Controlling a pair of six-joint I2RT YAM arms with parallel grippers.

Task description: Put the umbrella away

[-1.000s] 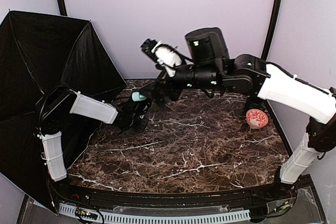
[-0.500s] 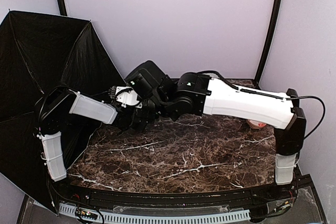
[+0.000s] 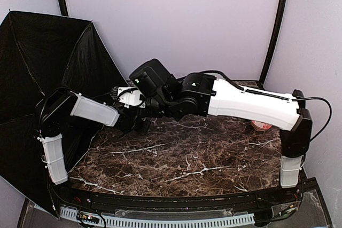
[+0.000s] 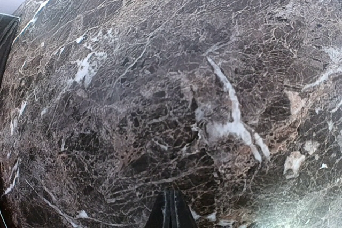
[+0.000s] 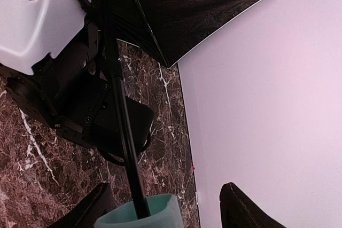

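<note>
An open umbrella (image 3: pixel 48 62) stands on its side at the left of the overhead view. Its matte black underside faces the camera, and thin ribs divide the fabric into flat triangular panels. It reaches past the left edge of the tabletop (image 3: pixel 187 156), a glossy dark brown marble slab veined in white. The left arm (image 3: pixel 93 111), white-shelled with black joints, reaches from the lower left toward the centre-left of the slab. The right arm (image 3: pixel 251 102) stretches from the lower right across the middle, and its black wrist ends just above the left arm's tip. A sliver of an orange-and-white bowl (image 3: pixel 262 126) shows under the right arm at the right.

In the right wrist view, the umbrella's short mint-green handle (image 5: pixel 144 213), smooth and rounded, sits at the bottom centre between the right arm's fingers (image 5: pixel 243 209). These dark fingers are spread apart: the one at the frame's left is close beside the handle, the other stands clear. A slim black shaft (image 5: pixel 118 100) rises from the handle to the canopy (image 5: pixel 197 4) at the top, against a pale lilac wall (image 5: pixel 267 105).

In the left wrist view, the left arm's fingers (image 4: pixel 166 214) are pressed together into a narrow dark wedge at the bottom centre, with nothing between them, over the marble
</note>
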